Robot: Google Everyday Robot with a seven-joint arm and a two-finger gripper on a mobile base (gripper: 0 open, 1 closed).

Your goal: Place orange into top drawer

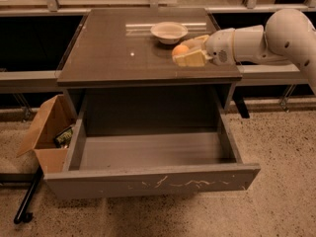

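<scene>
Cardboard box (44, 132) sits at lower left of the frame, flaps open, touching the left side of the dark cabinet (113, 53); a small dark item (64, 136) lies inside it, too unclear to name. Top drawer (153, 181) is pulled fully out toward the bottom of the frame, w/ its grey inside bare and white scratches on the front panel, centre to right. On the cabinet top, upper centre, a shallow white bowl (169, 32) stands upright. Just right of and below the bowl is the orange (179, 49), near the right front edge of the top, not in the drawer. Gripper (183, 51) comes in from the right w/ its pale yellow fingers (191, 59) closed on either side of the orange, gripping it. Can't tell whether the fruit touches the top. White arm (256, 41) runs off the upper right of the frame.
</scene>
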